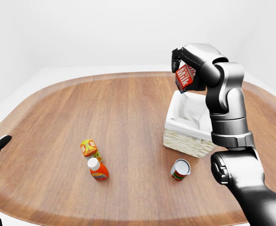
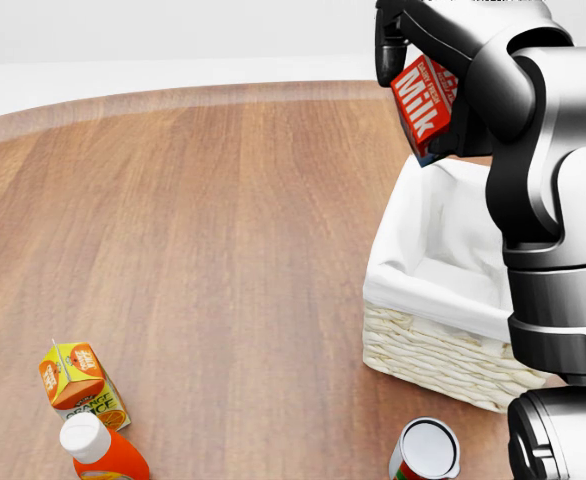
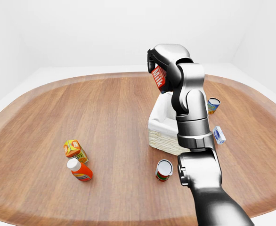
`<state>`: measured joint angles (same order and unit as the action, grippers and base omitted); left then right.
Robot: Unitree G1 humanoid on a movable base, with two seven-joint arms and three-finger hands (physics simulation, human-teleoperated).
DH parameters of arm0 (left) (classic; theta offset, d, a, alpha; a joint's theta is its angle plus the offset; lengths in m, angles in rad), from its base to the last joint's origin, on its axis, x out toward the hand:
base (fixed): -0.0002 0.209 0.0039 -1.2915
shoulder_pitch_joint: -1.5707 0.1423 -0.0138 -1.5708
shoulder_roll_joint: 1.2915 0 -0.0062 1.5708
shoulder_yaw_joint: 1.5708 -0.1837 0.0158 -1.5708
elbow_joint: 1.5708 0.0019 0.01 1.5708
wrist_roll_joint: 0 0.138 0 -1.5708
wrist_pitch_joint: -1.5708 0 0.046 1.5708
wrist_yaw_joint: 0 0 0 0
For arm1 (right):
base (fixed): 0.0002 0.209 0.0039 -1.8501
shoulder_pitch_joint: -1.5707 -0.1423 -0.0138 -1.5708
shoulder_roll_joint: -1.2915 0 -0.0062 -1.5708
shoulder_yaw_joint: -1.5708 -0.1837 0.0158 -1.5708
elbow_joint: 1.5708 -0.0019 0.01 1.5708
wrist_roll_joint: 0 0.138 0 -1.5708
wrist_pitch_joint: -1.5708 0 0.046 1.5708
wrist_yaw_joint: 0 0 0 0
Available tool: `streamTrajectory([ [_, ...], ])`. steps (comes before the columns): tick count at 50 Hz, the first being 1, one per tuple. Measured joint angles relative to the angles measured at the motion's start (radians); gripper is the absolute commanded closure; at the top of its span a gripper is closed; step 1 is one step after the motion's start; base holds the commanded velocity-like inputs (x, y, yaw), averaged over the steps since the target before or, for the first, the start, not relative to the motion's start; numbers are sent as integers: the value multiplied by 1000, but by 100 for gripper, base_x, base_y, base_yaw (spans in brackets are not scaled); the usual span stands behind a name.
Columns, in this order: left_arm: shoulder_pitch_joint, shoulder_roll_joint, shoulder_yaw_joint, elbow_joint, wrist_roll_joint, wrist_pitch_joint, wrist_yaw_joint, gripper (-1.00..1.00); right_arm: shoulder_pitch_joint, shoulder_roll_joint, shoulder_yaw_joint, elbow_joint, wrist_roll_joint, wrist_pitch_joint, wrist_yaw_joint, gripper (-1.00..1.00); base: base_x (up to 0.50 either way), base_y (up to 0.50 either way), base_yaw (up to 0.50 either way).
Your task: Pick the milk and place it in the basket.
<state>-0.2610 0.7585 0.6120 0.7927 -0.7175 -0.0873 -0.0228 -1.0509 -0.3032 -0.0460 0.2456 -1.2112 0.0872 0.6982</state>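
Bare simulated test room: blank white walls (image 1: 105, 33) fill the upper frame, and one rounded wooden tabletop (image 1: 128, 108) carries scattered grocery items.

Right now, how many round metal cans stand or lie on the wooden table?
2: a red-labelled can below the wicker basket, a blue-and-yellow can to the basket's right. The arm may hide others.

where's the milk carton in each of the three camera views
Left-eye view: milk carton upper right of centre, held in the right robot hand.
Head view: top right, a little below the top edge.
Right-eye view: just right of centre, upper part.
Shared landmark: the white-lined basket, directly below the carton in every view.
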Motion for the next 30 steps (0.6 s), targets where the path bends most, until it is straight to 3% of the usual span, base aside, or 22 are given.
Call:
streamTrajectory([
  [30,-1,0,-1,2,-3,0,-4,-100,16,-64,-21,92,22,0,0,100,0,0,0],
])
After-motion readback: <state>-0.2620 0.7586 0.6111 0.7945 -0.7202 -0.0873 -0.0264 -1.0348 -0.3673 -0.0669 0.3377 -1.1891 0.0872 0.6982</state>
